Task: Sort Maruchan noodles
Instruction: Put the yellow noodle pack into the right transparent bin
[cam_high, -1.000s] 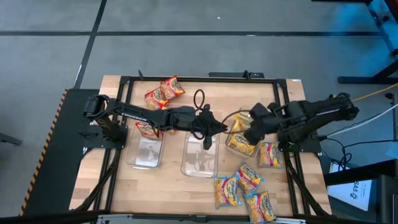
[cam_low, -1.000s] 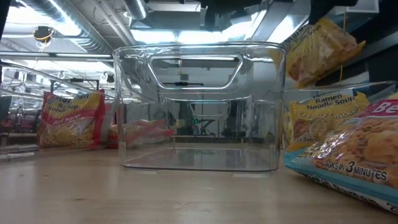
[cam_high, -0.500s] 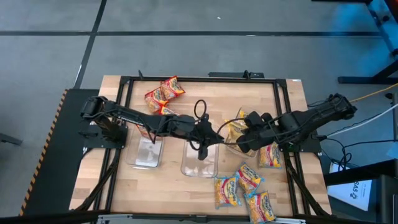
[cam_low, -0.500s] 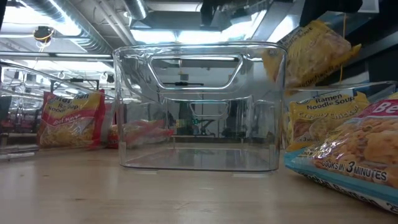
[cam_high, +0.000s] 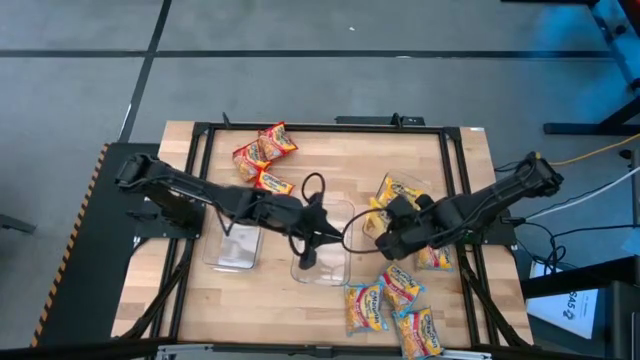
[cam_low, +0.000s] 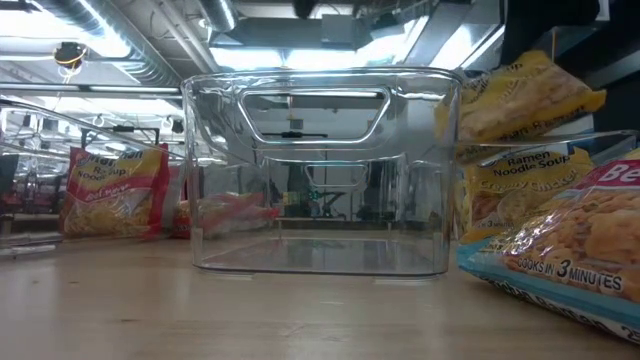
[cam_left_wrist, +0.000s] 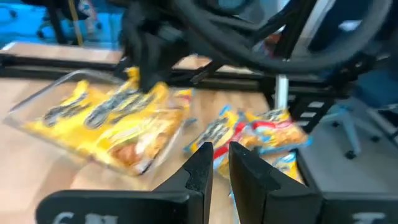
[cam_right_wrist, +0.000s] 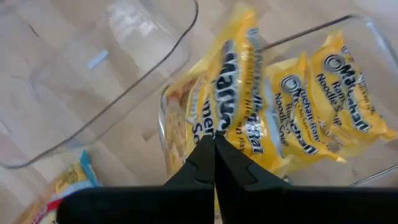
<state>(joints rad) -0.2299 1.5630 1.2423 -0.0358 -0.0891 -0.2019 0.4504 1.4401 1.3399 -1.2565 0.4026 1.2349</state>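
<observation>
My right gripper (cam_high: 385, 240) is shut on a yellow-orange noodle packet (cam_low: 520, 95), which is tilted just above the rim of the right clear tray (cam_low: 545, 145). That tray holds more yellow packets (cam_right_wrist: 323, 118). My left gripper (cam_high: 305, 257) hovers over the middle clear tray (cam_high: 328, 268); its fingers (cam_left_wrist: 216, 155) are slightly apart and hold nothing. Red packets (cam_high: 262, 150) lie on the far left of the table. Several yellow packets with blue and red print (cam_high: 395, 300) lie near the near right edge. My right gripper pinches the yellow packet by one edge (cam_right_wrist: 221, 124) between its two fingertips, slanting down from above. The packet stands out beyond the fingers, over the right tray. I cannot tell whether its lower side touches the tray's rim.
A third clear tray (cam_high: 235, 248) sits on the left. One more packet (cam_high: 433, 256) lies beside the right tray. A black frame (cam_high: 300, 127) runs around the table. In the low view a blue-edged packet (cam_low: 570, 240) lies close to the camera on the right.
My right gripper has carried the yellow packet toward the near edge and down; the packet has tipped from hanging steeply to lying nearly level above the right tray. My left gripper has drawn back toward the near left, over the middle tray.
</observation>
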